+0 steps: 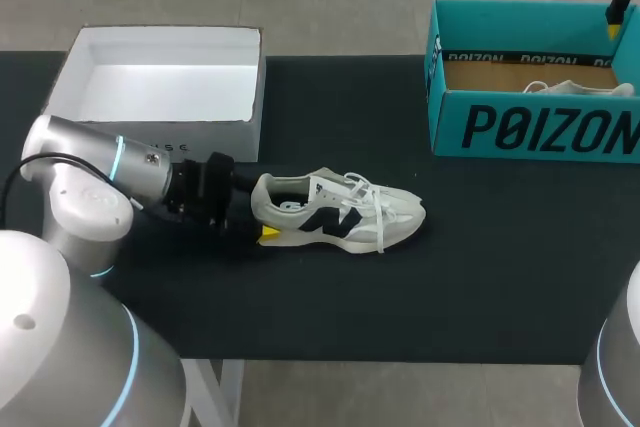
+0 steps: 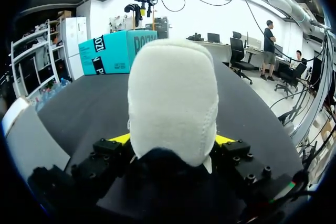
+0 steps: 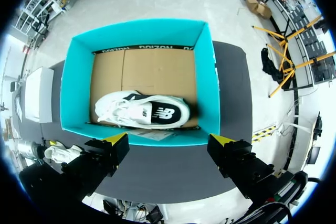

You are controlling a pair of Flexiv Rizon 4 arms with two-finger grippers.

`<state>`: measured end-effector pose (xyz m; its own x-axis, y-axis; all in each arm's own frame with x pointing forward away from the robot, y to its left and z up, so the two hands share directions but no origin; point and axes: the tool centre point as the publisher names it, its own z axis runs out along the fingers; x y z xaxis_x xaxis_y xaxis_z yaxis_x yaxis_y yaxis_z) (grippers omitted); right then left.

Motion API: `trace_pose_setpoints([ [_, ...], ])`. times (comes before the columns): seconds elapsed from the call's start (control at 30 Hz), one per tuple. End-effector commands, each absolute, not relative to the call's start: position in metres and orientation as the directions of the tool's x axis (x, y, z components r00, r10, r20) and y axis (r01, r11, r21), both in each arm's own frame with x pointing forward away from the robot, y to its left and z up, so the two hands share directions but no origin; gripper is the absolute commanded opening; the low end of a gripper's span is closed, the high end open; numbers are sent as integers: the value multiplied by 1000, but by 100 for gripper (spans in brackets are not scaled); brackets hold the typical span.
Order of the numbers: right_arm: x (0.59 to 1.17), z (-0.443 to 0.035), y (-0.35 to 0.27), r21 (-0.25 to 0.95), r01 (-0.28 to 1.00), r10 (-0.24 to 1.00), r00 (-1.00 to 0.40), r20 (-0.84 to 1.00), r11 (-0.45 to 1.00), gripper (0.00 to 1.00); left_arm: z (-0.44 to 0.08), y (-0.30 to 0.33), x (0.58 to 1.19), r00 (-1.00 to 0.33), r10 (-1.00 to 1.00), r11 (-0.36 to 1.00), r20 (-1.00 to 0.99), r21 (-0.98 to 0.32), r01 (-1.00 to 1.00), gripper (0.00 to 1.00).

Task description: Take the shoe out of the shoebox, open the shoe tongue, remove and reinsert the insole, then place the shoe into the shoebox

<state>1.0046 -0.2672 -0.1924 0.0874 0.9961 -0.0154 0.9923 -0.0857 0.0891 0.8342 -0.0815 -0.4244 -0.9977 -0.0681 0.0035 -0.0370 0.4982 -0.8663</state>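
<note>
Shoe on the table: I'm seeing a white low-top sneaker with a dark side logo [image 1: 340, 212] standing on its sole on the black tabletop, laces straggling, toe pointing to my right.
Its heel: sitting pinched between the fingers of the left gripper [image 2: 173, 141].
Shoebox: a teal open-topped cardboard shoebox [image 1: 530, 127] is sitting at the far right, well apart from that sneaker.
Inside it: a second white sneaker [image 3: 142, 111] is lying on the brown floor, close to one long wall.

The right tool [image 3: 169, 138], fingers spread wide, hangs over the teal shoebox [image 3: 76, 87] holding a white shoe [image 3: 142, 111].
</note>
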Motion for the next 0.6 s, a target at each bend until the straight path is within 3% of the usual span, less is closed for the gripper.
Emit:
trace_pose_setpoints([
  [0.03,989,-187,-227,106,989,993,109,-48,-104,100,-425,-82,835,-998,-68,497,3,-867,-37,0],
  [0.23,954,-196,-161,124,981,987,157,-47,-150,100,-425,-82,835,-998,-68,497,3,-867,-37,0],
  [0.6,902,-231,-69,62,996,998,60,30,-62,100,-425,-82,835,-998,-68,497,3,-867,-37,0],
])
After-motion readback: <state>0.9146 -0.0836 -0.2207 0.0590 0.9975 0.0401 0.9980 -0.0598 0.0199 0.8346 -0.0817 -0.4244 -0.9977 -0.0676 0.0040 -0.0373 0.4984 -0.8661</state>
